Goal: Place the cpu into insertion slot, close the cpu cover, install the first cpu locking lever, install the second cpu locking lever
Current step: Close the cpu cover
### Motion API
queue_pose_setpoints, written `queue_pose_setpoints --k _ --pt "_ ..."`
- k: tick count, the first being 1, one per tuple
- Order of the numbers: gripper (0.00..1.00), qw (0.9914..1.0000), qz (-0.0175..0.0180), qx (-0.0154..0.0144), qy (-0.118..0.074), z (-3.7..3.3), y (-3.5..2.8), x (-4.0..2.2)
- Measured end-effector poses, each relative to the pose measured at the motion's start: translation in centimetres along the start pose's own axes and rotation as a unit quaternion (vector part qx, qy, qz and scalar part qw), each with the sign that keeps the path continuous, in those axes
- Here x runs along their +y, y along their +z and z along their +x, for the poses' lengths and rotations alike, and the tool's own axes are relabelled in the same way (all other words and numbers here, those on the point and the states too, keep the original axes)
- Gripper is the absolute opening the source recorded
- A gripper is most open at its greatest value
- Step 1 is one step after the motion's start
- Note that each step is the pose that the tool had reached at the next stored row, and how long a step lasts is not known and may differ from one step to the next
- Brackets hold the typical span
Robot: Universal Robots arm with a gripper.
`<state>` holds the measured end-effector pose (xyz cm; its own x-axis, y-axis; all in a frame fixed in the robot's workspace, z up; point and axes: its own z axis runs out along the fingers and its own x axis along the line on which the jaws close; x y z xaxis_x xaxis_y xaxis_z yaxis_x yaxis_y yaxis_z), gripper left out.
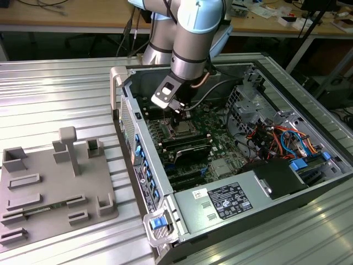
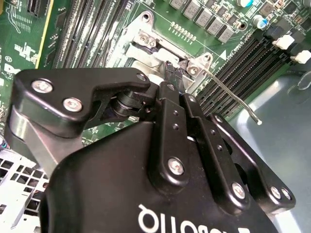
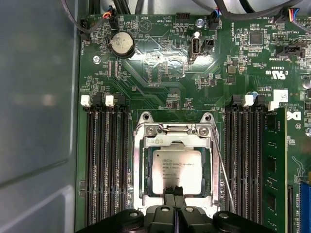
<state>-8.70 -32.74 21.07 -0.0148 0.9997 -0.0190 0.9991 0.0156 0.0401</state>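
Gripper (image 3: 174,193) low over green board (image 3: 160,63) inside open computer case (image 1: 220,204). Fingers pressed together, nothing between them. Tips at edge of cpu cover (image 3: 144,167); contact cannot be told. Cpu (image 3: 176,170) seated in insertion slot (image 1: 182,130), silver face up. Cover lies flat, framing chip. Wire locking lever (image 3: 222,167) beside socket, free end raised off board in second wrist view. Memory slots (image 3: 104,160) flank socket.

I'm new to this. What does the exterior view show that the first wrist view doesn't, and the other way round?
Exterior view: the arm reaching into an open computer case, with a grey tray beside it. First wrist view: the cpu up close, framed by the cpu cover, plus a coin battery. Shared: the green board and the gripper, shut, at the cpu's edge.
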Motion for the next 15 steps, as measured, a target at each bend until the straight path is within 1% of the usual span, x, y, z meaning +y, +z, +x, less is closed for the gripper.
queue_pose_setpoints --k 6,9,11,12,15 --pt "0.11 1.0 0.0 0.0 0.0 0.0 0.24 -0.01" --pt "0.11 1.0 0.0 -0.0001 0.0 0.0 0.24 -0.01" --pt "0.11 1.0 0.0 -0.0005 0.0 0.01 0.19 0.0" --pt "0.11 1.0 0.0 -0.001 0.0 0.0 0.09 0.0" --pt "0.11 1.0 0.0 -0.0013 0.0 0.0 -0.17 0.01"
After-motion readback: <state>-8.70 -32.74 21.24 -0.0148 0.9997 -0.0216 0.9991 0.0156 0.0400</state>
